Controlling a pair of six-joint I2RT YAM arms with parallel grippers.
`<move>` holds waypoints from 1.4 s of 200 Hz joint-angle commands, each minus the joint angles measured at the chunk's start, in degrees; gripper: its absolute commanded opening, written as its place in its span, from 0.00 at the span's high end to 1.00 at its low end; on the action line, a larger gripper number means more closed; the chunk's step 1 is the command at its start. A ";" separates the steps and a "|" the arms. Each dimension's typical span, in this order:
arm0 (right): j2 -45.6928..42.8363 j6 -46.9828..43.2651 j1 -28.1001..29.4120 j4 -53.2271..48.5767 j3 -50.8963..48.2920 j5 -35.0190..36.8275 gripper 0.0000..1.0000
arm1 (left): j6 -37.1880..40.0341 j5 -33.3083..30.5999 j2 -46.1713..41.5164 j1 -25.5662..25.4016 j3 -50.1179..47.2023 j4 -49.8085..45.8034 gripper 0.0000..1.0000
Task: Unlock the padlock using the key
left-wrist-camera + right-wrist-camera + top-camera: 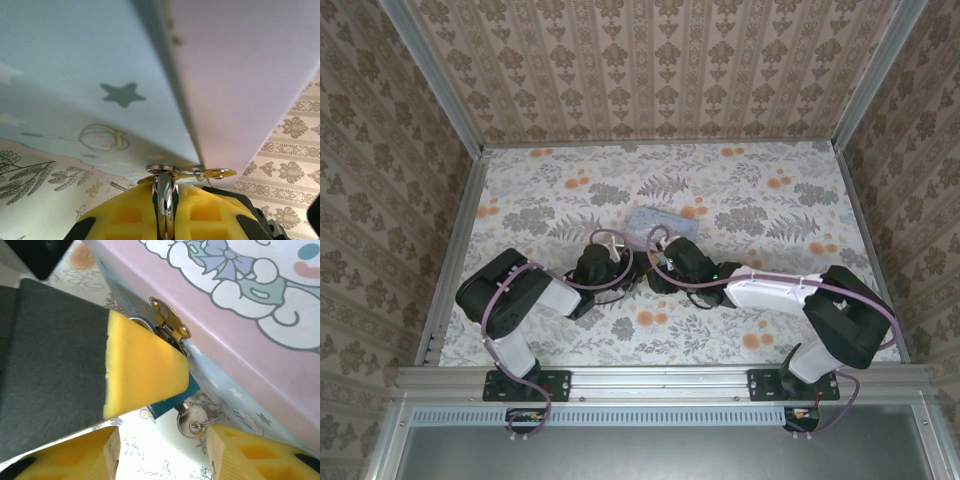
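Yellow pads [200, 210] of the left gripper [164, 192] pinch a bright metal piece, probably the shackle of the padlock [166, 407], which hangs at the gold hasp [170, 320] of the tin box [260, 340]. The right gripper [165, 442] stands wide, its fingers either side of the key [190, 421], just under the lock. The step in hand looks like letting go of the key. Next the left gripper must open and let go of the lock.
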 commanded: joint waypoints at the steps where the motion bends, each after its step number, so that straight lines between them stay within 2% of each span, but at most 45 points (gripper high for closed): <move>1: -1.91 8.25 -1.59 6.93 -3.47 -2.79 0.46 | 3.84 3.34 0.82 -0.99 -1.42 -2.61 1.00; 41: -0.98 16.38 -4.92 16.91 -8.77 -5.59 0.40 | 5.89 2.68 0.69 -1.28 -2.09 -3.93 1.00; 104: -0.82 20.21 -7.86 20.38 -10.27 -5.56 0.38 | 9.51 2.64 0.82 -1.37 -2.95 -5.92 1.00; 117: -0.80 20.77 -8.51 20.88 -10.52 -5.13 0.38 | 10.58 2.83 0.54 -1.37 -2.95 -6.78 0.97; 135: -0.37 21.72 -9.79 21.55 -10.53 -5.15 0.38 | 12.30 3.07 -0.58 -1.37 -2.91 -9.15 0.88; 165: 1.96 23.65 -12.42 23.69 -9.29 -7.80 0.37 | 16.38 2.59 -5.49 -1.38 -2.78 -16.97 0.66; 214: 6.17 25.11 -15.35 24.09 -4.23 -11.54 0.37 | 25.86 -2.84 -23.52 -1.12 -1.59 -40.44 0.35; 250: 7.92 25.10 -17.39 24.86 -1.61 -13.44 0.37 | 31.98 -8.79 -37.54 0.20 1.00 -57.44 0.16; 280: 5.40 24.33 -17.71 26.85 -5.51 -15.02 0.38 | 34.56 -8.64 -41.27 4.68 3.03 -63.22 0.09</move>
